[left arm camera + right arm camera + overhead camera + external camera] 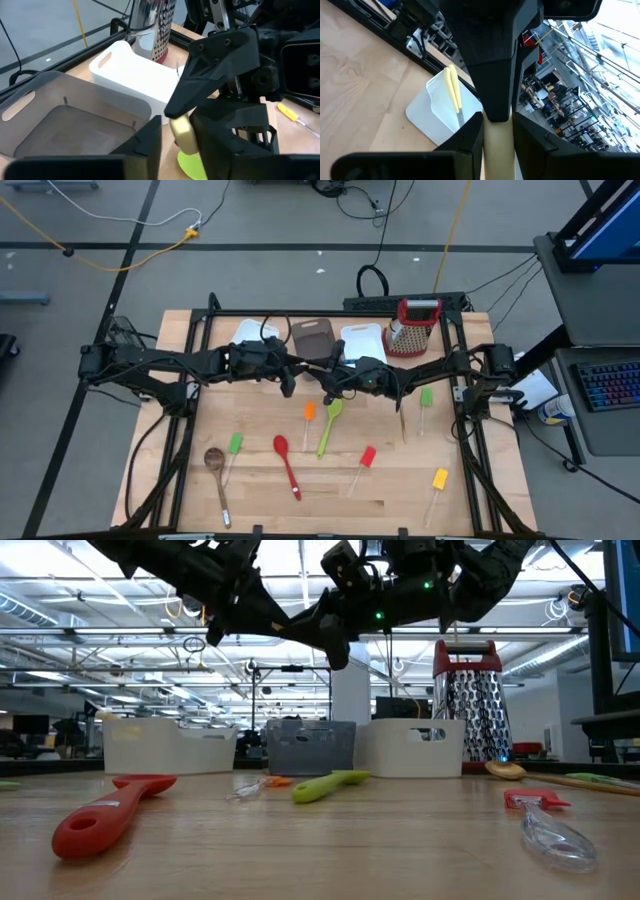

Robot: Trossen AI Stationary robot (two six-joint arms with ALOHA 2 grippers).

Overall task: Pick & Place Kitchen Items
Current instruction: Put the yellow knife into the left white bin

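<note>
**benchbot_2arm:** Mid-air over the middle of the table. My right gripper (497, 131) is clamped on a cream knife (183, 142), handle running straight out along the fingers. My left gripper (176, 131) is nose to nose with it, a finger on each side of that same handle. I can't tell whether the left is pinching yet.

**spatula_fan:** So which arm drops it?

**benchbot_2arm:** Left, I'd guess. The knife's long axis runs along the line between the two wrists, so the left only has to squeeze where it sits. Straight below lies the green spoon (186, 167). Just behind that are the tubs, and the white tub (427, 117) on the left arm's side already has another knife (454, 92) in it. The grater (150, 25) is farthest back.

**spatula_fan:** Any labels?

**benchbot_2arm:** Nothing I can read.
</note>
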